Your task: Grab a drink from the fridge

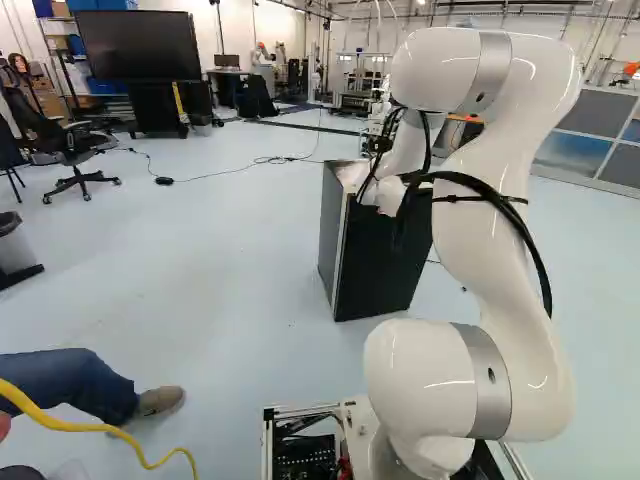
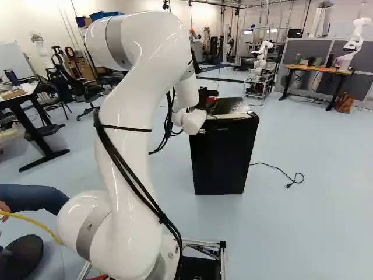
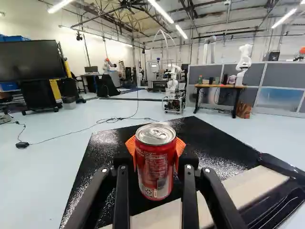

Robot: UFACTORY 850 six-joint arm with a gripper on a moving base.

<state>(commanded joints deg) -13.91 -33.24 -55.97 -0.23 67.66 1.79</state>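
In the right base view my gripper (image 2: 204,97) is at the top of the small black fridge (image 2: 220,160), partly hidden by the wrist. The wrist view shows the gripper (image 3: 155,155) shut on a red drink can (image 3: 155,167), an orange pad against either side. Upright, the can has its silver lid uppermost. Below it lies the fridge's glossy black top, near the pale front strip; whether its base touches that surface I cannot tell. The fridge's door faces the base and looks closed. In the left base view the arm hides part of the fridge (image 1: 345,255).
A seated person's leg and shoe (image 1: 160,400) are close by the base's left side, with a yellow cable (image 1: 70,424). A power cord (image 2: 280,171) lies on the floor beside the fridge. Farther off stand a desk (image 2: 315,69), a large screen (image 1: 125,46) and another robot (image 2: 262,58).
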